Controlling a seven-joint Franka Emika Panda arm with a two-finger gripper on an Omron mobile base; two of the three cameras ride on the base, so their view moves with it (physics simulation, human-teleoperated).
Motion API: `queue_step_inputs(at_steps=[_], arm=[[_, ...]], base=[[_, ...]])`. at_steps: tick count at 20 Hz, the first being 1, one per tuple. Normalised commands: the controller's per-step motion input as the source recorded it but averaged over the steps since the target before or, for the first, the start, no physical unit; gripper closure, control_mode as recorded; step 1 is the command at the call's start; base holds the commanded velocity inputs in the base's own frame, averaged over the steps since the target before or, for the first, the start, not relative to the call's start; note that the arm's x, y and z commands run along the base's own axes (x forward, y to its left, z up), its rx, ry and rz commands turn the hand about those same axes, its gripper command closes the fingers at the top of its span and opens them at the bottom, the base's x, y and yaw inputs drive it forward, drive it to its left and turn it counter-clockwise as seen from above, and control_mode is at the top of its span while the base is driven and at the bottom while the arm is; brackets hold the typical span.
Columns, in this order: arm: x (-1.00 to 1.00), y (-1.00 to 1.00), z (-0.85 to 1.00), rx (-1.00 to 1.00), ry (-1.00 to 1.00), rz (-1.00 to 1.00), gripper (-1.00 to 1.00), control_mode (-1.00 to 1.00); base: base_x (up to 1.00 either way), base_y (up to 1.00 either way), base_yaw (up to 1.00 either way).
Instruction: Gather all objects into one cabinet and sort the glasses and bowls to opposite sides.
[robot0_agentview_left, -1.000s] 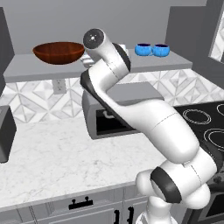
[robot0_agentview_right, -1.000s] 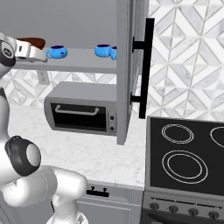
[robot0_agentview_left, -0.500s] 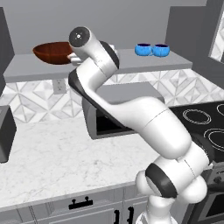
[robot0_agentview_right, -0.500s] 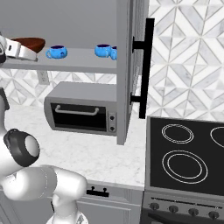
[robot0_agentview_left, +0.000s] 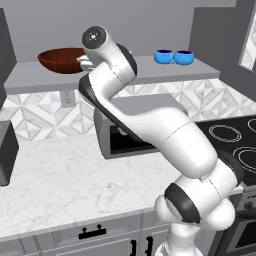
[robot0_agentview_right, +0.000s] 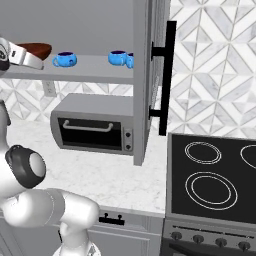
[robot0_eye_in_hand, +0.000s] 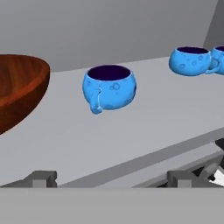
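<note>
Gripper (robot0_eye_in_hand: 111, 178) level with the cabinet shelf (robot0_eye_in_hand: 144, 118), jaws spread wide and holding nothing, both dark tips low against the shelf's front edge.

Counted from the hand view:
- One bowl (robot0_eye_in_hand: 17, 92), reddish-brown and glossy, ahead of the jaws and off beyond the left-hand tip, cut by the picture's edge. Sits upright on the shelf, apart from the tips.
- Three cups, all bright blue with dark insides and a speckled skin.
  - Nearest cup (robot0_eye_in_hand: 109, 87) straight ahead of the gap between the jaws, upright, handle turned toward the gripper. Stands beside the bowl but clear of it.
  - Second cup (robot0_eye_in_hand: 192, 60) farther back and out past the right-hand tip.
  - Third cup (robot0_eye_in_hand: 220, 57) just beside the second (touching or merely overlapping, hard to tell), half cut off at the edge.

So all four task things rest on the same shelf: bowl to one side of the jaws, cup pair well over to the other, single cup between.

From the left base view, bowl (robot0_agentview_left: 62, 59) close by the hand, the cup pair (robot0_agentview_left: 173, 56) far along the shelf beyond the arm's elbow. From the right base view, bowl (robot0_agentview_right: 37, 48) just behind the wrist, then a lone cup (robot0_agentview_right: 65, 59), then the pair (robot0_agentview_right: 122, 58) partly behind the open door (robot0_agentview_right: 145, 75).

Below the jaws, one grey oven (robot0_agentview_right: 92, 125) on the marble counter (robot0_agentview_left: 55, 180). One black stove (robot0_agentview_right: 215, 175) farther off on the pair's side, with three rings in view.
</note>
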Motion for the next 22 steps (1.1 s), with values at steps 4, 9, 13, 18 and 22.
queue_step_inputs(at_steps=[4, 9, 13, 18, 22], arm=[[0.15, 0.00, 0.00, 0.03, -0.01, 0.00, -1.00, -1.00], [0.21, 0.00, 0.00, 0.04, 0.00, 0.00, -1.00, -1.00], [0.28, -0.01, 0.00, 0.05, 0.00, 0.00, -1.00, -1.00], [0.30, -0.02, 0.00, 0.03, -0.01, 0.00, -1.00, -1.00], [0.23, -0.02, -0.01, 0.03, 0.00, 0.00, -1.00, -1.00]], base=[[0.00, 0.00, 0.00], [0.00, 0.00, 0.00], [0.00, 0.00, 0.00], [0.00, 0.00, 0.00], [0.00, 0.00, 0.00]])
